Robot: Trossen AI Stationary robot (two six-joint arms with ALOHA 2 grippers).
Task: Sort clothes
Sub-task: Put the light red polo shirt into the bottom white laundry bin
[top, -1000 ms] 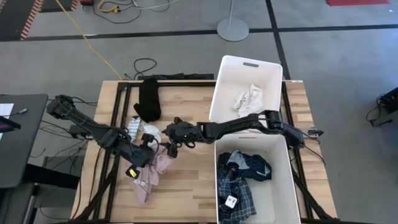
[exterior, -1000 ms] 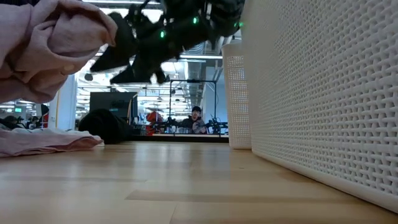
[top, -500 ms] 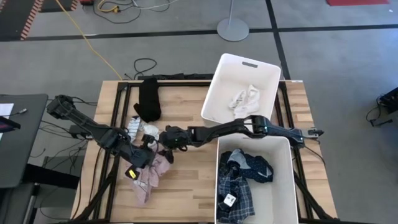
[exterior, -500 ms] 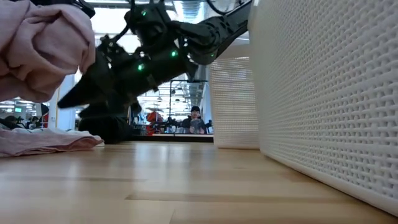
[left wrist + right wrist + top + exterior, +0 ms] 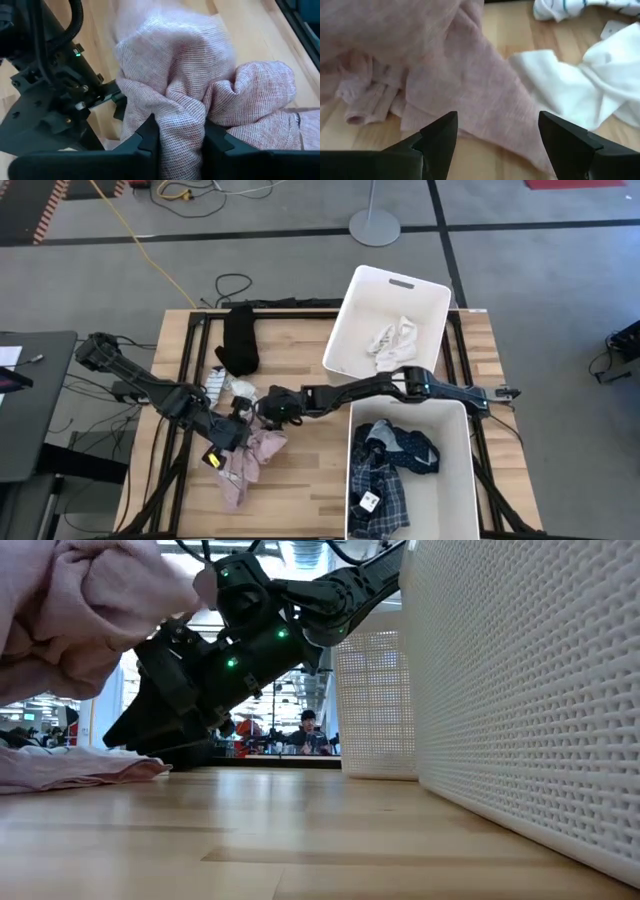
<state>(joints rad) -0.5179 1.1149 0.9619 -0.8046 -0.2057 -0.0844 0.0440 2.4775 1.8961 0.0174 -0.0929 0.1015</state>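
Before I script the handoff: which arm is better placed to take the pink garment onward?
The left. Its gripper is already shut on the pink piece, lifted in a bunch. The right gripper hovers open beside it over the table, holding nothing.

A pink piece [image 5: 80,610] is hanging bunched above the wooden table [image 5: 300,840] as the right gripper [image 5: 150,725] is reaching beside a white bin [image 5: 520,690].
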